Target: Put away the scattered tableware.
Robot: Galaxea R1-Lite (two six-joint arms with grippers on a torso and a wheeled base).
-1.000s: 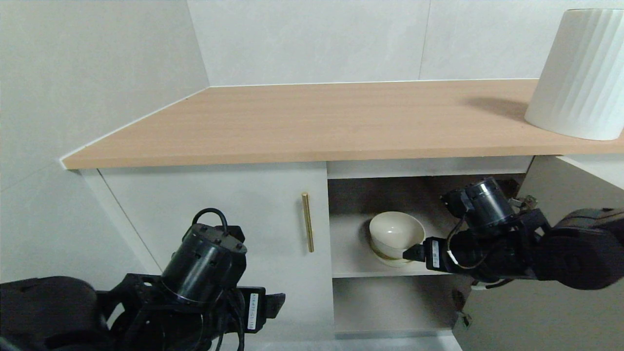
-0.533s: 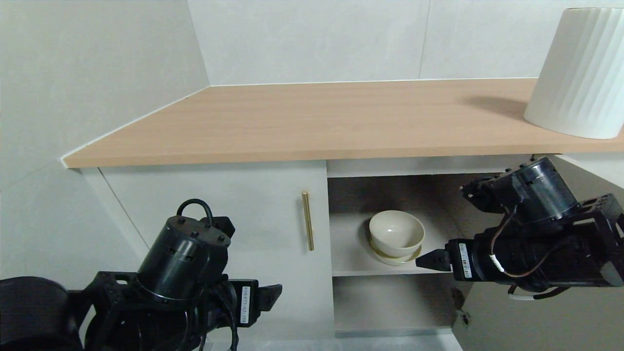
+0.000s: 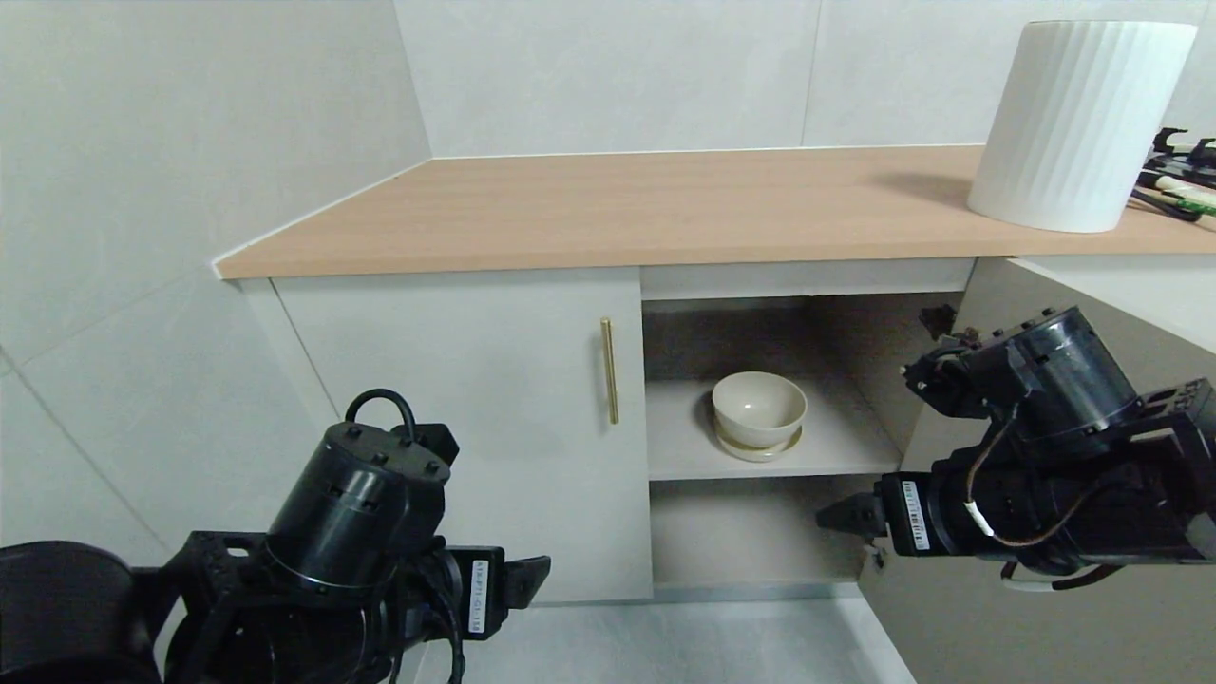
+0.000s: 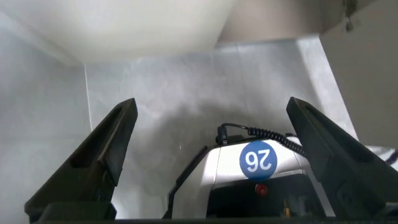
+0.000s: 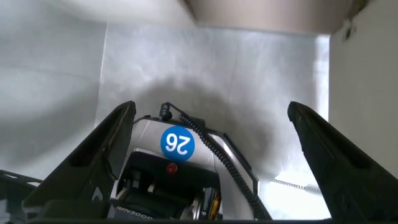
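One bowl [image 3: 758,407] shelved, right gripper [image 3: 842,520] backed off

A second ago the right gripper's fingers were at the bowl's rim; now it has pulled out of the cupboard and hangs before the lower compartment, jaws spread wide and empty (the whole view has drawn back too, so the camera moved). The bowl, round, smooth and glossy cream, sits upright on a matching shallow plate [image 3: 757,447] on the upper shelf [image 3: 845,446], so this piece looks put away. The left gripper [image 3: 528,577] is low before the closed matte door [image 3: 456,418] with its slim brass handle [image 3: 609,370], likewise spread and empty.
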